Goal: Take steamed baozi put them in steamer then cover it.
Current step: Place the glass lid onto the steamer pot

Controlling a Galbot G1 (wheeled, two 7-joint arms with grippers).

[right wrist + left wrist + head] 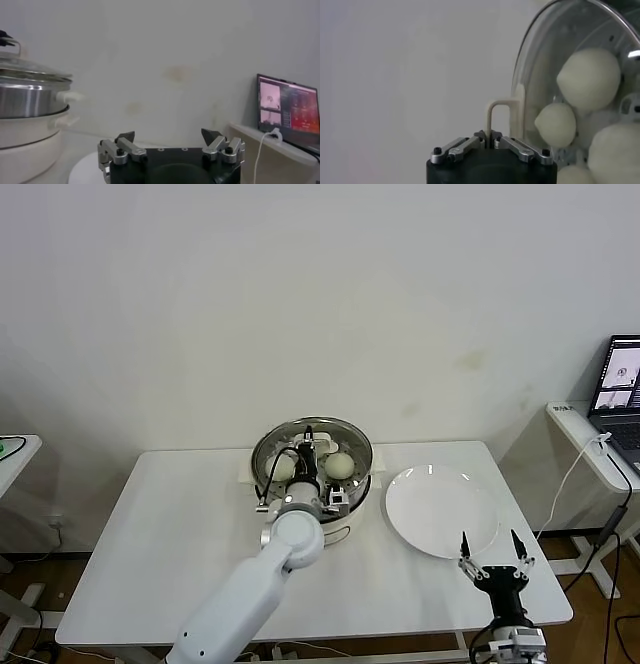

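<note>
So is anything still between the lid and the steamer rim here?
Nothing visible. The cover already sits on the steamer, with the baozi under the glass. The left claw is shut on the cover's handle. The right claw hangs open near the plate, away from the pot.

The cover (312,446) closes off the steamer (350,489) from above; the plate (442,511) alongside lies bare, open to approach.

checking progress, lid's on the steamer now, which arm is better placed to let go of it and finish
Left. The left gripper is shut on the cover's handle over the steamer; the right gripper hangs open by the plate.
</note>
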